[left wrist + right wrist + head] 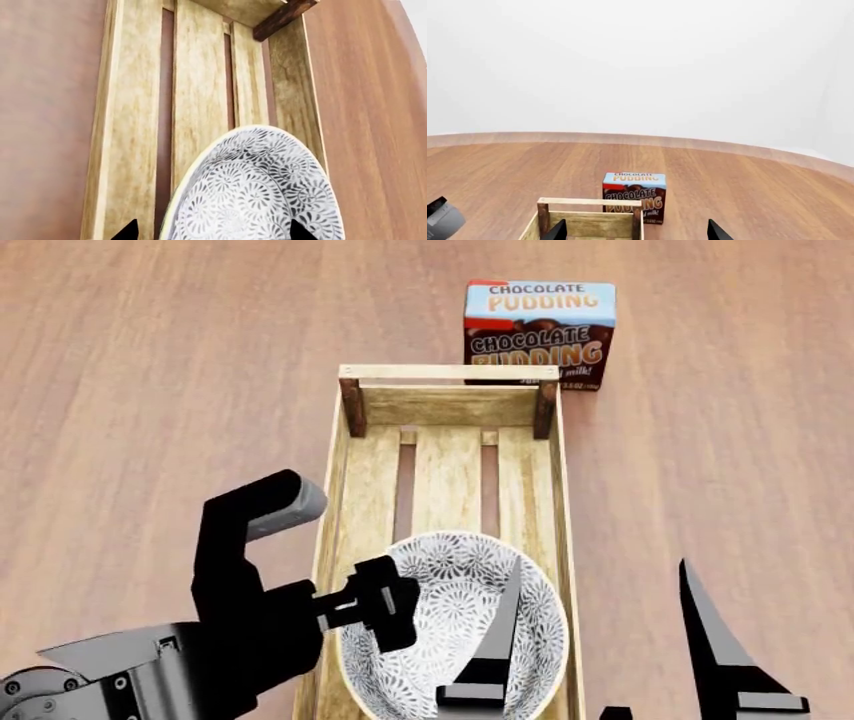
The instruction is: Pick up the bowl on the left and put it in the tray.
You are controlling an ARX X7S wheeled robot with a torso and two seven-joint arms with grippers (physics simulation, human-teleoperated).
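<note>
The bowl (pixel 447 625) sits inside the tray (pixel 350 490), at the end nearest the robot, its rim filling almost the full width between the two long sides. In the head view its grey-blue floral inside faces up, and the slatted bottom of the tray runs bare from the bowl to the far end, where two darker corner posts stand. The left tool (pixel 380 605) reaches in from the left at the bowl's left rim, its black fingers close to or on the rim; whether they pinch the rim cannot be told from this view. In the left wrist view only the two dark fingertips show, set apart with the bowl (pixel 257 192) between them, so the left tool (pixel 213 231) stands spread rather than closed; contact with the bowl is not clear. The right tool (pixel 601 640) hangs over the near right of the tray, one long finger in front of the bowl's right half and the other over the counter (pixel 160 390), set wide apart with nothing between them. The right wrist view shows its two tips spread as well. Beyond the tray's far end, just beside it, stands a pudding box (pixel 541 332), upright on the counter.
</note>
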